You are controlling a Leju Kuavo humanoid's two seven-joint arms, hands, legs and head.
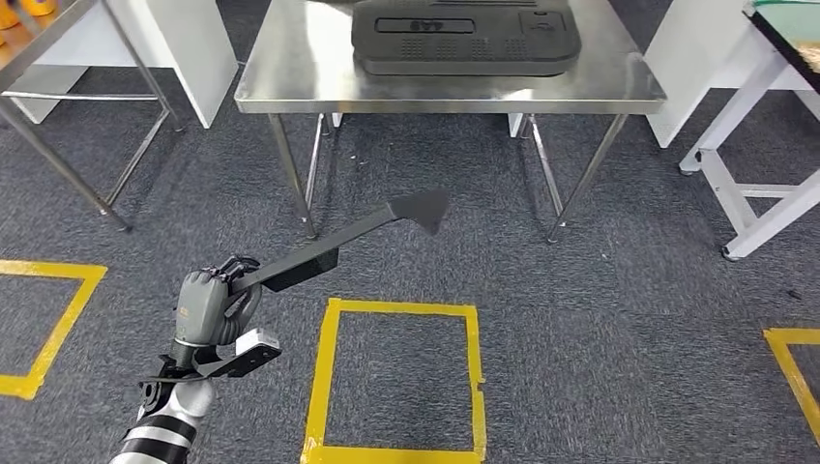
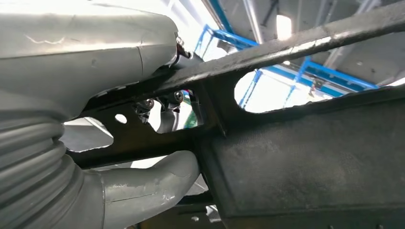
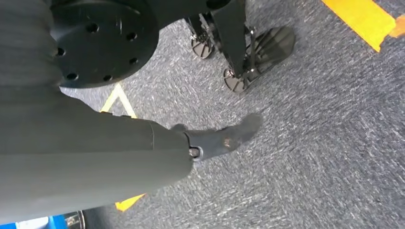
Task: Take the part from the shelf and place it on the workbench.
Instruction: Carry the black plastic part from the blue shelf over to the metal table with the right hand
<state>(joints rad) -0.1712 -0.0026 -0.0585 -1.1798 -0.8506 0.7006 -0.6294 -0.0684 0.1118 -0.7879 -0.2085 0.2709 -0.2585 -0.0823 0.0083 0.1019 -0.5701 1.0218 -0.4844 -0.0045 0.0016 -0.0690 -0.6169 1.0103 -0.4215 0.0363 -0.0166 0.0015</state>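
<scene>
— What's nearest?
— The left hand (image 1: pixel 208 304), fingers wrapped around one end of the long black part (image 1: pixel 338 242), held out above the carpet.
— How far along?
— Picked up, I'd judge; the steel workbench (image 1: pixel 290 68) lies ahead, well apart. Placing remains.
— Right hand (image 3: pixel 210 143)?
— Hanging; fingers outstretched, holding nothing.

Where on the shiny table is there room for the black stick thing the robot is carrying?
The table is bare along its left side, between the left edge and the big black tray. A narrower bare strip runs along the front edge, and another sits right of the tray. The middle is crowded by the tray. The left hand holds the part out over the floor.
</scene>
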